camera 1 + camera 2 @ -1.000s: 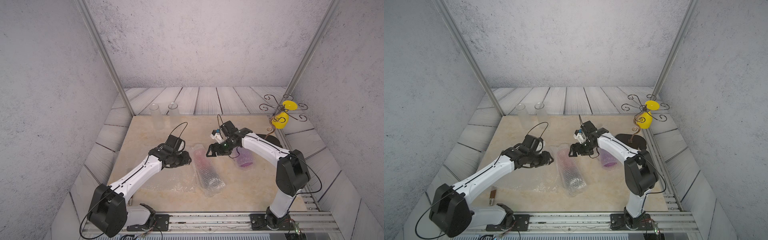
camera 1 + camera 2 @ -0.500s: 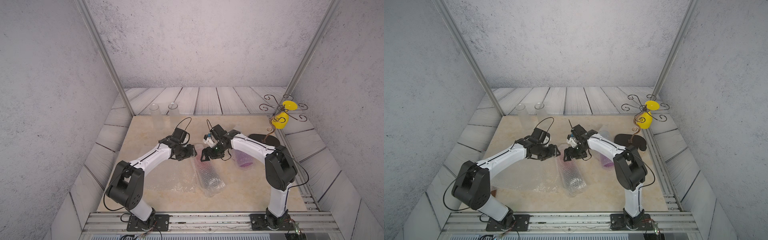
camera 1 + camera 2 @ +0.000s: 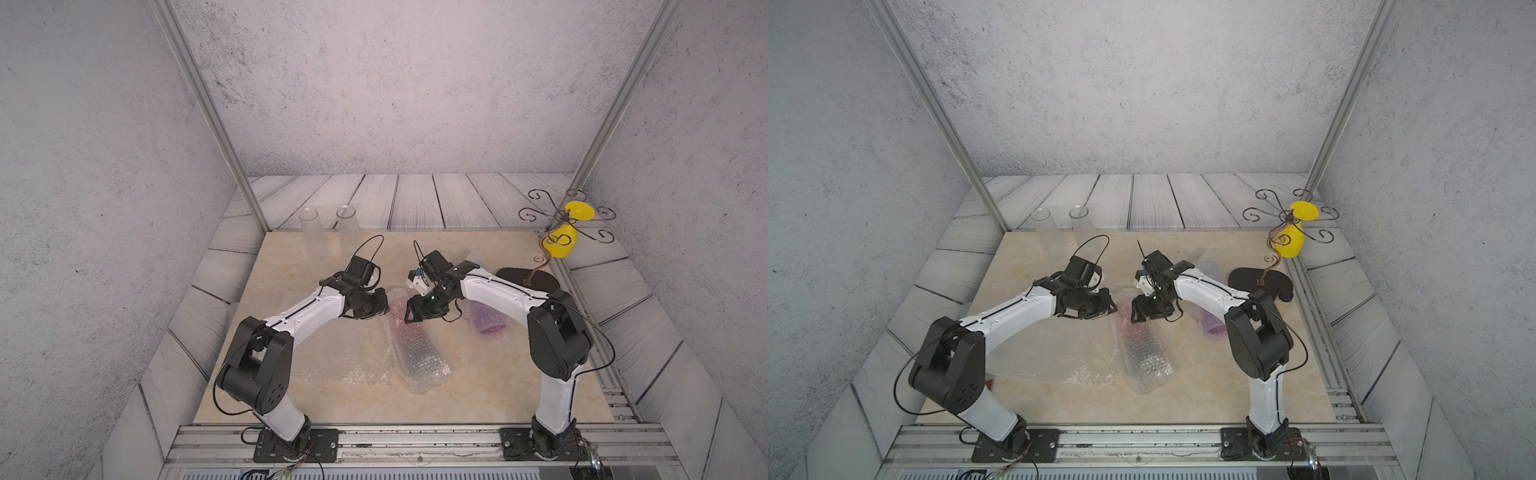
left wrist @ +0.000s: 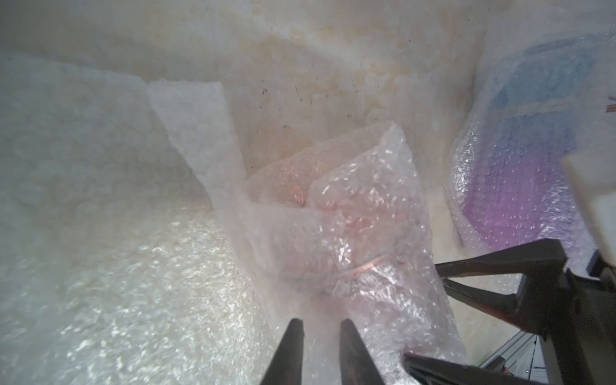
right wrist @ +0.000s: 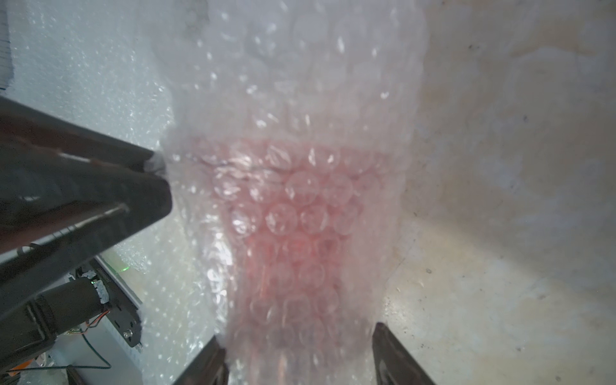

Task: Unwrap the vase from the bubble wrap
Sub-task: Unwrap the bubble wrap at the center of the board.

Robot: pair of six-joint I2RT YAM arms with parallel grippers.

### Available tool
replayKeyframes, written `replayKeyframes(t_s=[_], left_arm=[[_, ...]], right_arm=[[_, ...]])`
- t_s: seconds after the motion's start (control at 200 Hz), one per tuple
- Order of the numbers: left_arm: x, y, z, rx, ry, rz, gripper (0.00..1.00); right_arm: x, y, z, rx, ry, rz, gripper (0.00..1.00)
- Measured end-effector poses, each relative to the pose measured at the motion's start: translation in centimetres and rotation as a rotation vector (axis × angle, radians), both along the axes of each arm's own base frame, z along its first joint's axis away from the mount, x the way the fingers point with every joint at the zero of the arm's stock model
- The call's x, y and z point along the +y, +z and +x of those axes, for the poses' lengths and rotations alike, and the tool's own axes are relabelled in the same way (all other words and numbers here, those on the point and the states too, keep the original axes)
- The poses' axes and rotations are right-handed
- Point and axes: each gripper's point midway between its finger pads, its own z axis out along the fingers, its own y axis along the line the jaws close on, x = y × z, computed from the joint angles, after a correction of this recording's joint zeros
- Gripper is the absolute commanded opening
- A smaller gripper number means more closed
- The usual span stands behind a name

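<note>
Both arms are sitting closer in than a second ago, and the left gripper (image 4: 320, 321) is now pinching the edge of the bubble wrap roll (image 3: 415, 345). Its partner, the right gripper (image 5: 297, 333), is straddling the roll with jaws apart. That roll is lying mid-frame on the table (image 3: 498, 395) with the pink vase (image 5: 300, 216) inside. Peeling is just beginning, and the next move calls for pulling the edge sideways while steadying the roll.
</note>
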Motion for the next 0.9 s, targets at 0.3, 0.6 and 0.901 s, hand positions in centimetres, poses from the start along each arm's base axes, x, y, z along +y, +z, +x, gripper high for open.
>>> replayKeyframes(t_s=[0.3, 0.6, 0.901], left_arm=[[0.8, -1.4, -0.5, 0.037, -0.003, 0.056, 0.53], [1.6, -2.5, -0.9, 0.072, 0.007, 0.108, 0.21], [2.4, -2.7, -0.9, 0.075, 0.029, 0.156, 0.00]], right_arm=[[0.6, -0.2, -0.1, -0.001, 0.010, 0.034, 0.50], [1.2, 0.2, -0.1, -0.003, 0.019, 0.070, 0.28], [1.5, 0.4, 0.0, -0.012, 0.026, 0.085, 0.00]])
